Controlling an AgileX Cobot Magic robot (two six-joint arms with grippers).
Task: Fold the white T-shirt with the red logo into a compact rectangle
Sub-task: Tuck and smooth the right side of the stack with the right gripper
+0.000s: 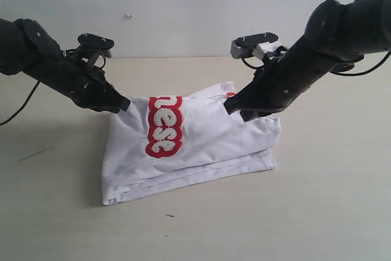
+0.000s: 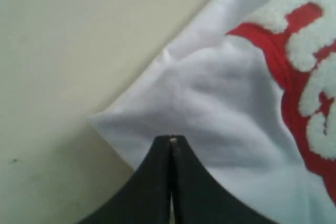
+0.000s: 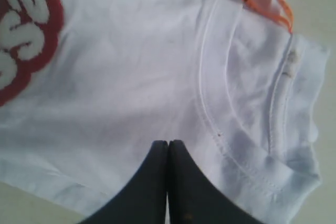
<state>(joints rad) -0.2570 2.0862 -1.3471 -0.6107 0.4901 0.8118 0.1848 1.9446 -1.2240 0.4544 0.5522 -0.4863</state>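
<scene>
Both the left gripper and right gripper pinch shut on the raised far edge of the white T-shirt, part-folded on the table, so this fold likely needs both carried forward evenly.

The white T-shirt lies folded in layers, red logo showing on top.

Beige tabletop; pale wall behind it; small dark speck on tabletop.
</scene>
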